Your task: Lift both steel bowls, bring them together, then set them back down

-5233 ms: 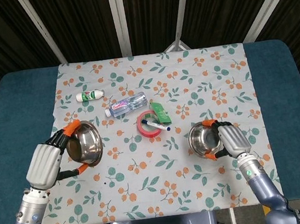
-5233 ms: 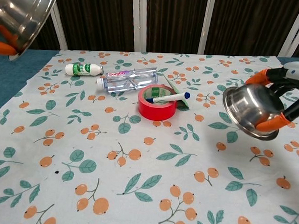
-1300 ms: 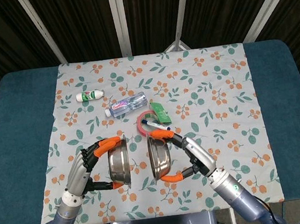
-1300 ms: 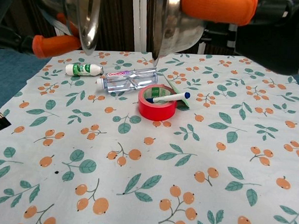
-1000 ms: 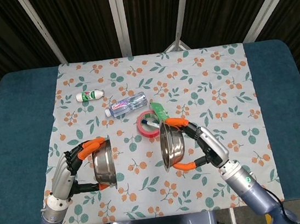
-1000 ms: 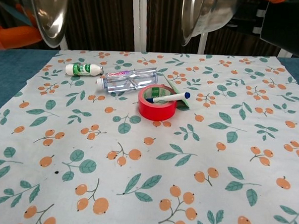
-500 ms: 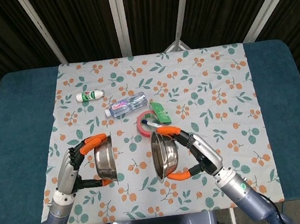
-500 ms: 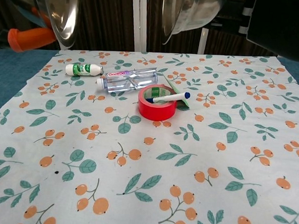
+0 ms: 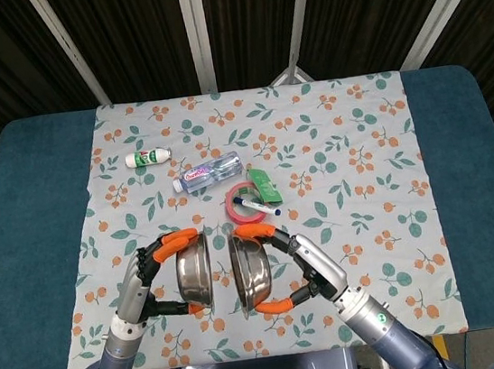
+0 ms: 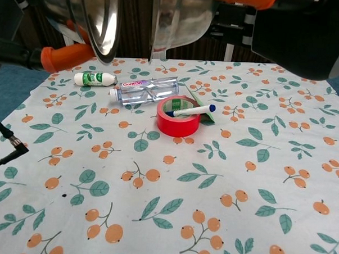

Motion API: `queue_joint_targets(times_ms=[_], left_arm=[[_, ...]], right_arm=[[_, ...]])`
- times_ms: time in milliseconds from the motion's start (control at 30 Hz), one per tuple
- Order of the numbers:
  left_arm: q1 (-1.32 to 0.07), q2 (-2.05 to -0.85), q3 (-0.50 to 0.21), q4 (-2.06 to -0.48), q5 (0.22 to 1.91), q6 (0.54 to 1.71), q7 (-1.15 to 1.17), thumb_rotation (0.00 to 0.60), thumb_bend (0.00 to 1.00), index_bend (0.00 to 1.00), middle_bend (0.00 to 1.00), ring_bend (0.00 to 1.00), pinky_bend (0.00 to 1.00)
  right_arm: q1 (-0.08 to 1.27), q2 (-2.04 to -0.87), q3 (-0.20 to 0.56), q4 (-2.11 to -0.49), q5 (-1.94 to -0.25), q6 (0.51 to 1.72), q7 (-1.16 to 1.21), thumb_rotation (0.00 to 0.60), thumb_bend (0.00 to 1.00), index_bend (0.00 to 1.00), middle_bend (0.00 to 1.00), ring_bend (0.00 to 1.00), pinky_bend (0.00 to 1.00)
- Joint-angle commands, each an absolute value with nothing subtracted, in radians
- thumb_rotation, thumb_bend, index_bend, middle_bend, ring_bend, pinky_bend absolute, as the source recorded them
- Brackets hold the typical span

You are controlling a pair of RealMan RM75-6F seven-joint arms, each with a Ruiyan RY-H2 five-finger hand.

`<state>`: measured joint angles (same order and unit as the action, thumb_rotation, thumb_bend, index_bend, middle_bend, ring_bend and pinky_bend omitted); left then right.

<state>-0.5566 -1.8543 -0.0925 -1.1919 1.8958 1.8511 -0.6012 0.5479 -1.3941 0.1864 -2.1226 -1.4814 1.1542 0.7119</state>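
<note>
Both steel bowls are probably light, rigid and slick, so a grasp spanning the rim from opposite edges looks safest. The left robot hand (image 9: 151, 283) clasps the left bowl (image 9: 195, 271) that way, orange fingertips (image 9: 179, 240) over its far rim. The right robot hand (image 9: 309, 272) grasps the right bowl (image 9: 250, 271) likewise. The bowls hang on edge above the near bench (image 9: 463, 165), near each other with a narrow gap between them.

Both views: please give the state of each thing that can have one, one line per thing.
Left bowl: lifted, on edge, held by left hand.
Right bowl: lifted, on edge, held by right hand.
Water bottle: lying flat.
Small white bottle: lying flat.
Marker: capped, across red tape roll.
</note>
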Motion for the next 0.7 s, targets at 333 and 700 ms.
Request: queue_joint_targets(times_ms=[333, 700], left_arm=[[-0.586, -1.952, -0.078, -1.147, 1.931, 1.868, -0.585, 0.600, 0.00, 0.17, 0.19, 0.25, 0.42], [-0.576, -1.931, -0.067, -1.176, 1.948, 1.894, -0.535, 0.600, 0.00, 0.16, 0.19, 0.25, 0.42]], right_arm=[[0.572, -1.475, 0.167, -2.141, -1.453, 1.124, 0.604, 0.600, 0.07, 0.56, 0.33, 0.51, 0.20], [0.570, -1.485, 0.185, -2.127, -1.411, 1.128, 0.579, 0.600, 0.07, 0.57, 0.33, 0.51, 0.20]])
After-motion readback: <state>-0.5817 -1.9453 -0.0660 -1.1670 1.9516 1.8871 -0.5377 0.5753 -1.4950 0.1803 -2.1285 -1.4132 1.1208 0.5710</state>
